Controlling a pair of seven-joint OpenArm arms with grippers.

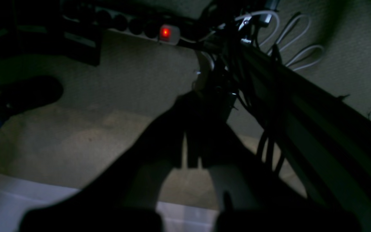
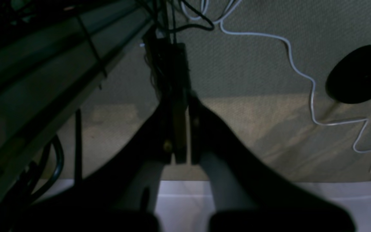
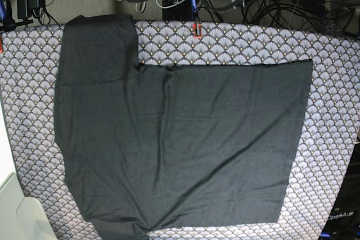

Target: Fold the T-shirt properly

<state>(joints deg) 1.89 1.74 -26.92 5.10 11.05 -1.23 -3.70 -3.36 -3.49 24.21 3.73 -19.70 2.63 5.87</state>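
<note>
A dark T-shirt lies spread flat on the worktop, which is covered by a grey fan-scale patterned cloth. One sleeve reaches up toward the far left corner in the base view, and the body runs out to a straight edge on the right. No arm shows over the shirt from that view. Both wrist cameras look down at a dim carpeted floor beside the worktop. The left claw hangs with its dark fingers pressed together, holding nothing, above a power strip with a glowing red switch. The right claw is likewise closed and empty, with a white cable trailing across the carpet to its side.
</note>
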